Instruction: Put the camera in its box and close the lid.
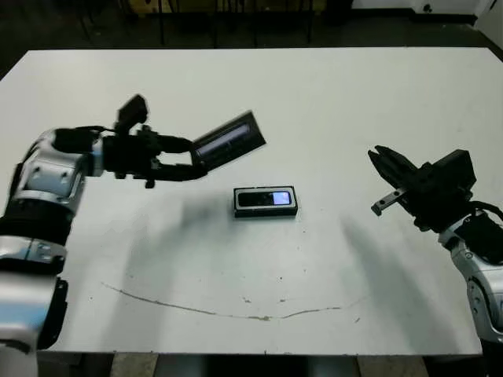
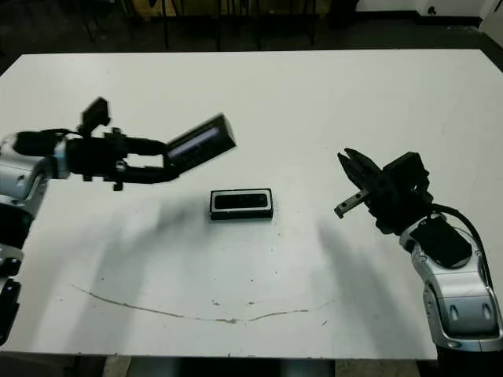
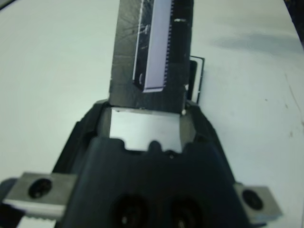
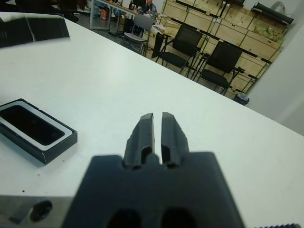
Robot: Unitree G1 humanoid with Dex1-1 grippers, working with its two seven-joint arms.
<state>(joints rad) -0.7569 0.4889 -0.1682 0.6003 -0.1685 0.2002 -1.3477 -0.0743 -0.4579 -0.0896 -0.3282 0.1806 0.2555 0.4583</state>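
Note:
The box, a small black tray with a white lining, lies near the middle of the table. The camera rests inside it with its glossy black front facing up. My left gripper is shut on one end of the lid, a flat black panel with a pale strip. It holds the lid tilted in the air, up and to the left of the box. My right gripper hovers shut and holds nothing, well to the right of the box. The right wrist view shows the box beside the closed fingers.
A thin dark scratch runs across the white table near its front edge. Beyond the far edge, the right wrist view shows black chairs and stacked wooden crates.

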